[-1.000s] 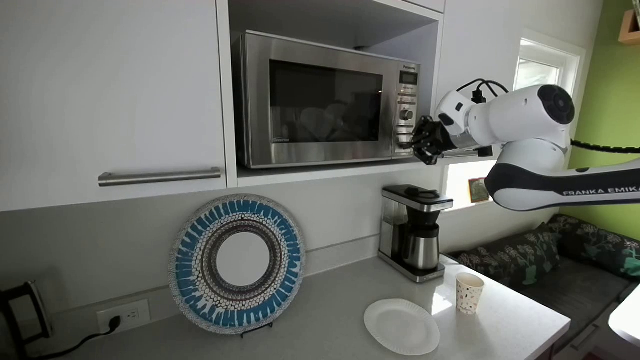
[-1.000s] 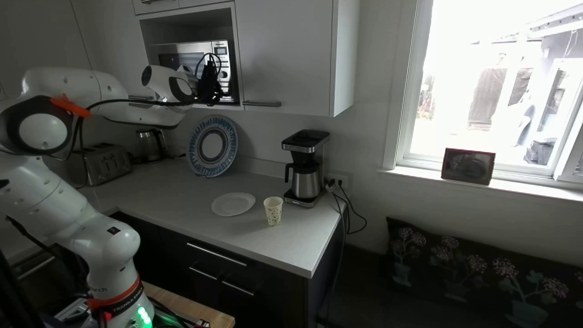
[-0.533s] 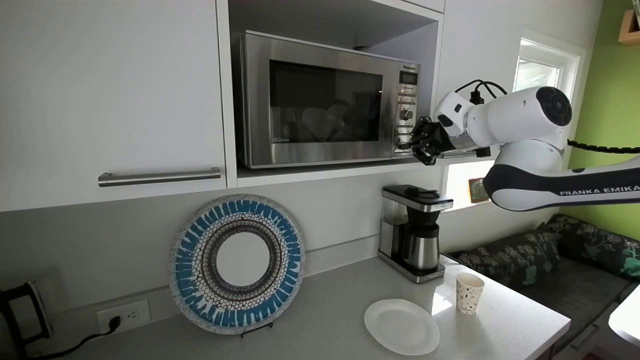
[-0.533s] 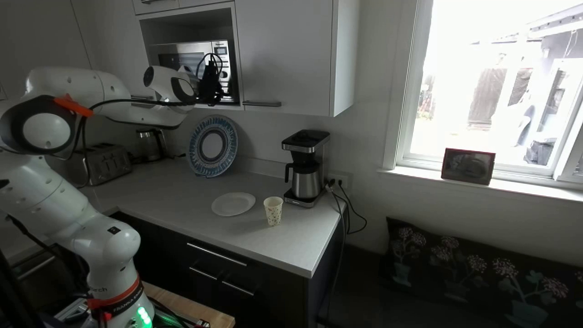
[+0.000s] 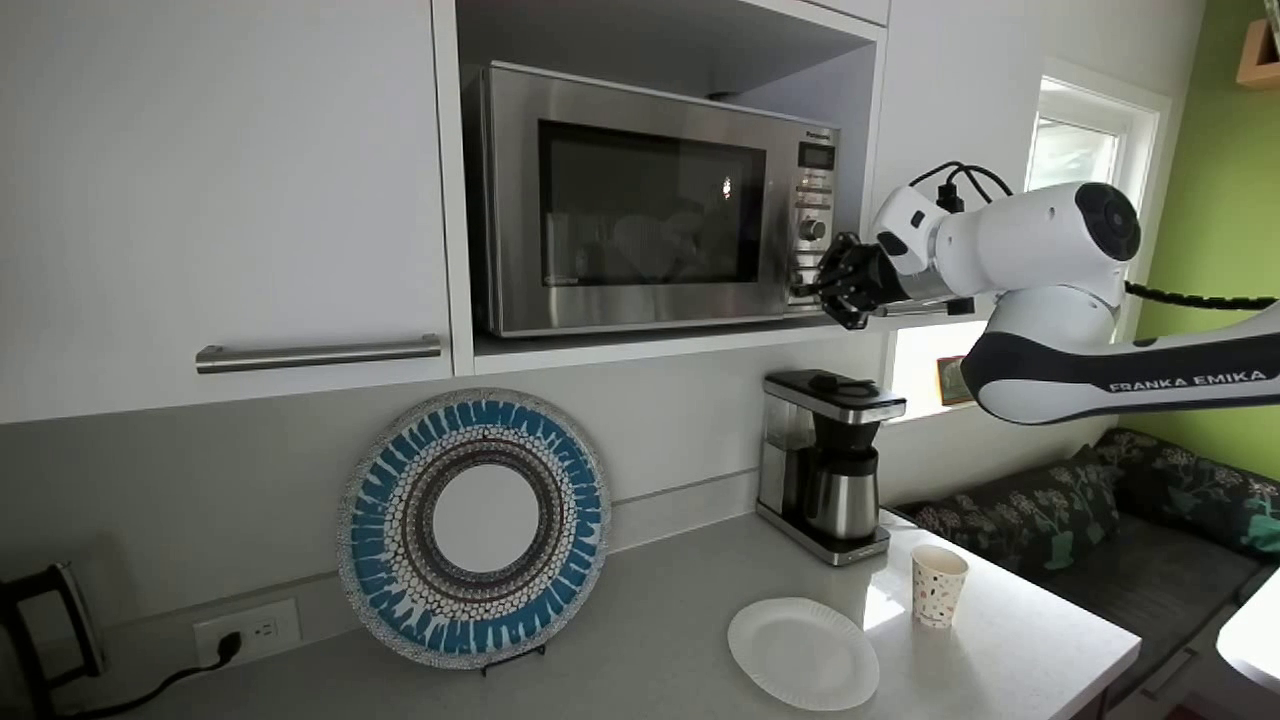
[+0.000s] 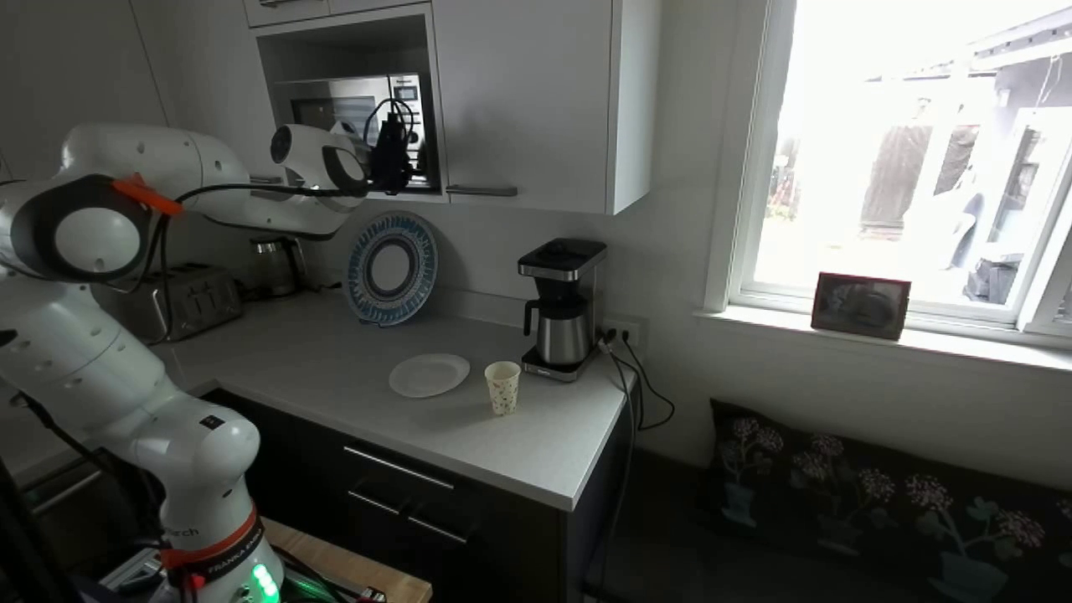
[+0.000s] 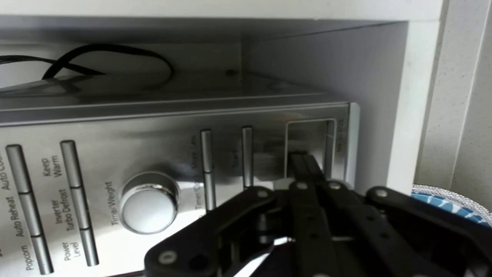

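There it is, the framed, rectangular silver button, right at the tips of the black fingers: pressed together, contact too close to call! A round silver knob sits nearby on the same stainless-steel microwave, shelved above the back edge of the pale grey tabletop. Down there, a black-and-steel coffee maker stands toward the back edge; between it and the front corner, a speckled paper cup, with a round white paper plate near it.
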Available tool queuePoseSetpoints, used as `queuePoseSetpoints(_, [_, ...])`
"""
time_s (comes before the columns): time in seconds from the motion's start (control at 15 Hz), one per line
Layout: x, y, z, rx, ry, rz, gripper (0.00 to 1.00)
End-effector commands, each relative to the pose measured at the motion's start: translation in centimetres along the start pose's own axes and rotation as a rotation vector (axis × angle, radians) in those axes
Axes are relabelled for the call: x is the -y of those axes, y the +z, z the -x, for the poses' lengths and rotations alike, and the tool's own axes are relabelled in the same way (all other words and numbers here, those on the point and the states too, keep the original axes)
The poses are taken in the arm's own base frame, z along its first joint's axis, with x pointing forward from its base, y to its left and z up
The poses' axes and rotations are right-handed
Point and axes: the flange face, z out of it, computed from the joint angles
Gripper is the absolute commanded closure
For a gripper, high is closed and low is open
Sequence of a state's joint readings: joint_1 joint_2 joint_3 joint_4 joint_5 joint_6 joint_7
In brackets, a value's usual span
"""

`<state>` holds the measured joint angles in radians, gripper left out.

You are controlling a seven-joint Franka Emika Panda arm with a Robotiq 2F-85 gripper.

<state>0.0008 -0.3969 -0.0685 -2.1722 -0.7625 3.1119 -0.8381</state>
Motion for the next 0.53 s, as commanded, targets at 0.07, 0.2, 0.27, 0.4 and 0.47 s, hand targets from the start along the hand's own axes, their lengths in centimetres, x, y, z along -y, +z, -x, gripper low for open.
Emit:
queuePoseSetpoints(0.07, [-0.7,3.0,0.0,-0.007,0.043,0.010,1.00])
queuePoseSetpoints(0.2, [-0.4,3.7,-0.2,-0.024,0.064,0.014,1.00])
queuePoseSetpoints(0.27, [0.0,4.0,-0.4,-0.029,0.067,0.005,1.00])
queuePoseSetpoints(0.4, [-0.1,3.8,-0.5,-0.028,0.074,0.004,1.00])
queuePoseSetpoints(0.47, [-0.1,3.8,-0.5,-0.034,0.076,0.012,1.00])
